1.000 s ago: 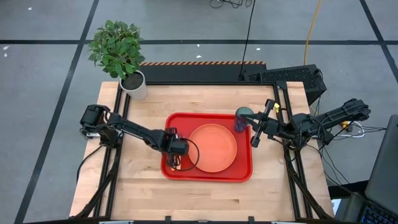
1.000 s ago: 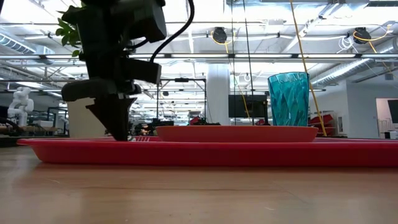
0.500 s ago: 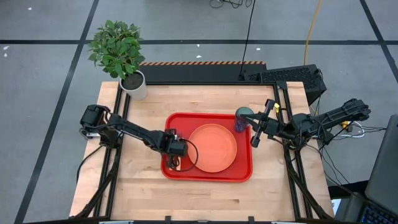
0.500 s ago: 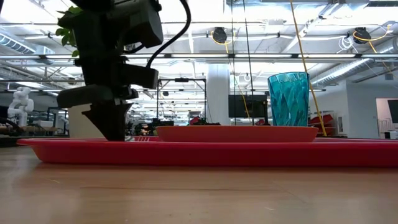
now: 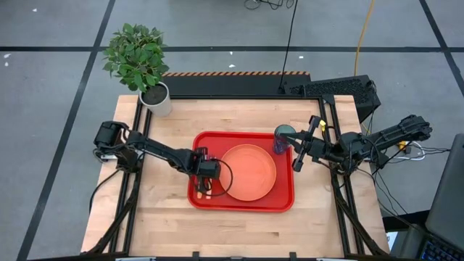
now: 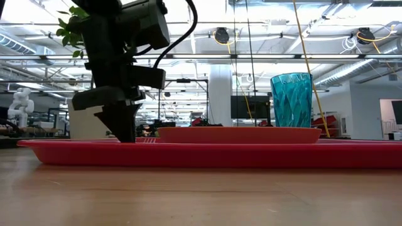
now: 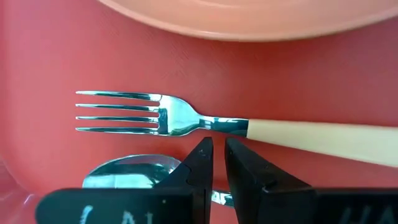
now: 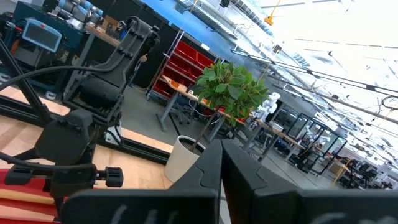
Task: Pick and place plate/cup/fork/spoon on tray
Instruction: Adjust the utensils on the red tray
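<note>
The red tray (image 5: pixel 283 201) lies mid-table. On it are the orange plate (image 5: pixel 248 172) and the teal cup (image 5: pixel 283 138), which stands upright at the tray's far right corner. The fork (image 7: pixel 186 118) and the spoon (image 7: pixel 130 171) lie flat on the tray's left part, side by side next to the plate. My left gripper (image 7: pixel 218 148) points down there, fingers shut to a thin slit over the spoon's neck. My right gripper (image 5: pixel 296 162) is shut and empty, high above the tray's right edge. My left gripper's fingertips (image 7: pixel 202 155) stand just over the spoon's neck (image 7: pixel 214 198), coming from above. The fingers themselves hide the spot, so I cannot tell whether they touch the spoon. The spoon lies flat on the tray.
A potted plant in a white pot (image 5: pixel 156 98) stands at the table's far left corner. Bare wood shows around the tray on the near, left and far sides.
My left gripper has edged a little toward the table's left edge and then back toward the plate, staying low over the tray's left part. The plate and cup have kept still.
</note>
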